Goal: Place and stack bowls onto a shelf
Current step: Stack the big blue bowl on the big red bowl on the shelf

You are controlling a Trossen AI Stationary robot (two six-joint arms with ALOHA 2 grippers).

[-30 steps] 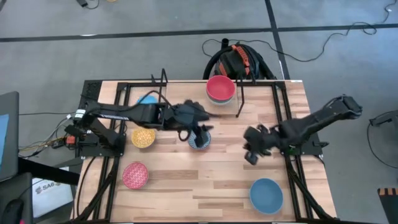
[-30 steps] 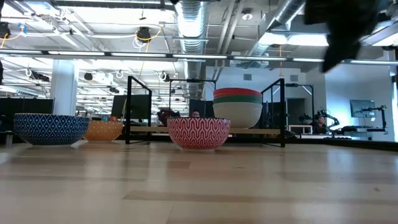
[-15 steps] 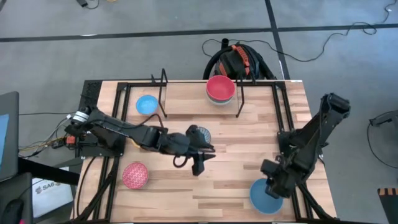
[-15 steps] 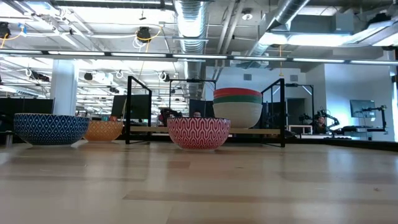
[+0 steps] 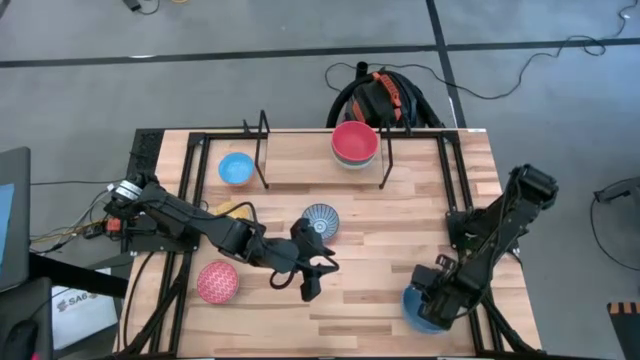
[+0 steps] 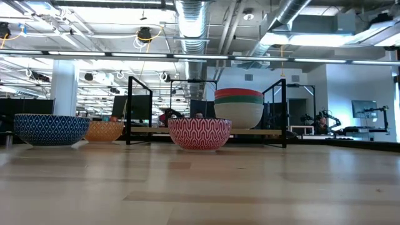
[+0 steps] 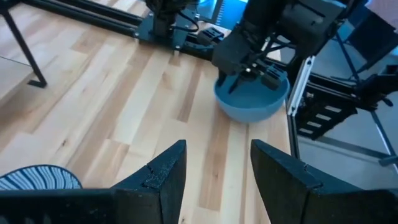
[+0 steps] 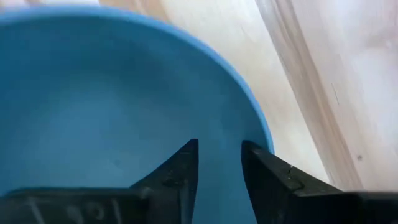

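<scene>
High view: six bowl spots; one shelf (image 5: 262,150); two arms.

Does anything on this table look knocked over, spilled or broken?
Nothing stands out. The bowls sit upright: a stack on the shelf, others loose on the table. The right tool is over the larger blue bowl.

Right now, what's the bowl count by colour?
Light blue bowl: 1
Large blue bowl: 1
Blue-white patterned bowl: 1
Yellow bowl: 1
Pink speckled bowl: 1
Red bowl: 1
Green bowl: 1
White bowl: 1
Total: 8
</scene>
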